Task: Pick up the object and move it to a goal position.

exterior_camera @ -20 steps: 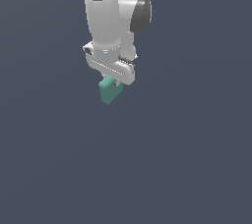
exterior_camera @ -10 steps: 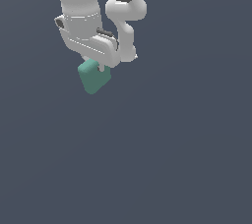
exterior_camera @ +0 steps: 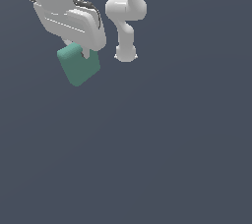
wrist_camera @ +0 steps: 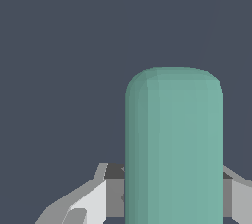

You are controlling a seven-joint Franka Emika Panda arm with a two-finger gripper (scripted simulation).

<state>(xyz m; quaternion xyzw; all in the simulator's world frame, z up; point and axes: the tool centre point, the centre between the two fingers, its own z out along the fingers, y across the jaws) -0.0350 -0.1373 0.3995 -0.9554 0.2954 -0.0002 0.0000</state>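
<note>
Exterior view: our gripper (exterior_camera: pixel 81 55) carries the teal block (exterior_camera: pixel 78 65), tilted, now toward that view's upper left, larger than a second ago; transport underway.
Wrist view: jaws clamp the block (wrist_camera: pixel 173 144) on both flanks.

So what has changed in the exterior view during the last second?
The white gripper carried the small teal-green rounded block toward the exterior view's left and somewhat higher, both appearing larger now. The grip stayed shut on the block, and nothing was released.
</note>
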